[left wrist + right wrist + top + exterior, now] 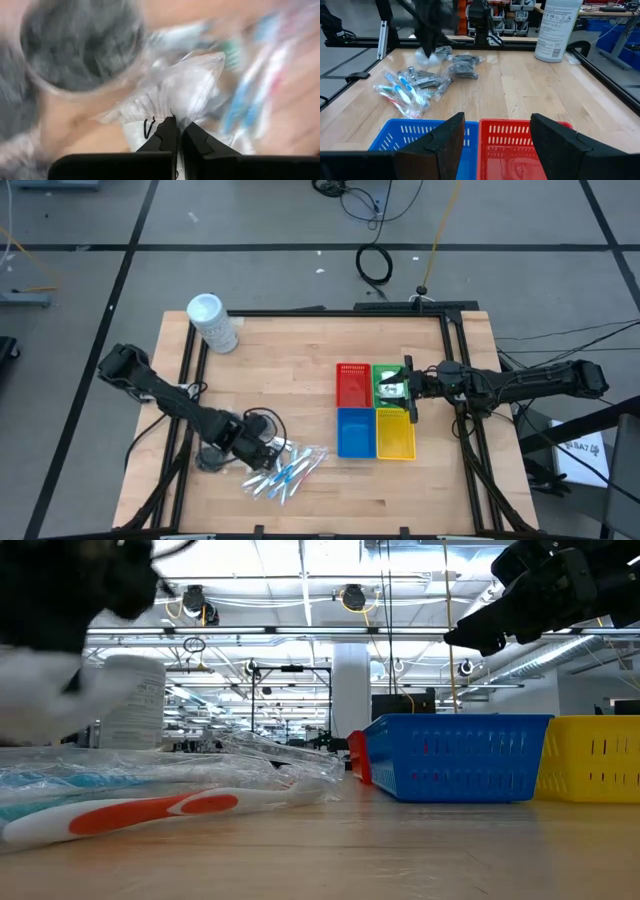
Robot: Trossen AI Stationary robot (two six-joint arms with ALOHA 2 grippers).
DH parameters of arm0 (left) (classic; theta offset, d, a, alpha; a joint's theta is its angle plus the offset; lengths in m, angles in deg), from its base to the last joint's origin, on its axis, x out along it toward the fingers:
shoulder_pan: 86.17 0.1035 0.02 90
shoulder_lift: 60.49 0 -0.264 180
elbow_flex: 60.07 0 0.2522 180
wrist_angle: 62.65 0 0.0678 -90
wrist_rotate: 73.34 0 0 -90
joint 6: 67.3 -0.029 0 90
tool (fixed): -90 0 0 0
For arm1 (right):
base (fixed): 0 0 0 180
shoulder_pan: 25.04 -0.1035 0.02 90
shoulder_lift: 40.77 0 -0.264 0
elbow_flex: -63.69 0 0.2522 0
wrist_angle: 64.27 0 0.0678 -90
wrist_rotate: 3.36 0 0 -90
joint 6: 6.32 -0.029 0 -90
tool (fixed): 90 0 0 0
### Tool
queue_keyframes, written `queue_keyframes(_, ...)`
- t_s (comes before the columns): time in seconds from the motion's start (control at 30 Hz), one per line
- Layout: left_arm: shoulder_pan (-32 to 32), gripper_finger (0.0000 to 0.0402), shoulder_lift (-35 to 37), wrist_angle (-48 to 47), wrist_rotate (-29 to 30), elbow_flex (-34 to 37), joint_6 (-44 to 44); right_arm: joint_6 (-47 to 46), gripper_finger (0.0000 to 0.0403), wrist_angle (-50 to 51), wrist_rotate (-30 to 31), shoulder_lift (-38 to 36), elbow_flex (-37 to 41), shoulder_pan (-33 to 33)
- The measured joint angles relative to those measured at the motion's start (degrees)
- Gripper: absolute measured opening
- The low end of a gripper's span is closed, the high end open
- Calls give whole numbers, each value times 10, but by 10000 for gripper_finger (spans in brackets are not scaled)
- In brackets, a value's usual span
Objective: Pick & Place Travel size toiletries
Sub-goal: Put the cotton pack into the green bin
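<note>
toiletries (285,473) fan toward trays (375,412); left claw (268,452) pinches a wrapper, right claw (408,390) spread.

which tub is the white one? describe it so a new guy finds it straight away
Start at the wooden table and go to its far left corner, away from the four coloured trays. The white tub stands there alone, upright, with printed text on its side. It is the only tall round thing; the wrapped toothbrushes lie flat near the front.
</note>
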Motion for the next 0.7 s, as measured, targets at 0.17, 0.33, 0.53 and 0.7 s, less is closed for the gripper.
queue_keyframes(0.17, 0, 2, 12, 0, 91, -57, -111, -1, 212, 0, 0, 0, 0, 0)
queue_keyframes(0.33, 4, 2, 12, 9, 189, -118, -280, -3, 212, 0, 0, 0, 0, 0)
queue_keyframes(0.53, 30, 2, 12, 122, 305, -141, -570, -4, 212, 0, 0, 0, 0, 0)
queue_keyframes(0.7, 81, 2, 10, 232, 269, -141, -774, -2, 212, -13, 0, 8, 0, 0)
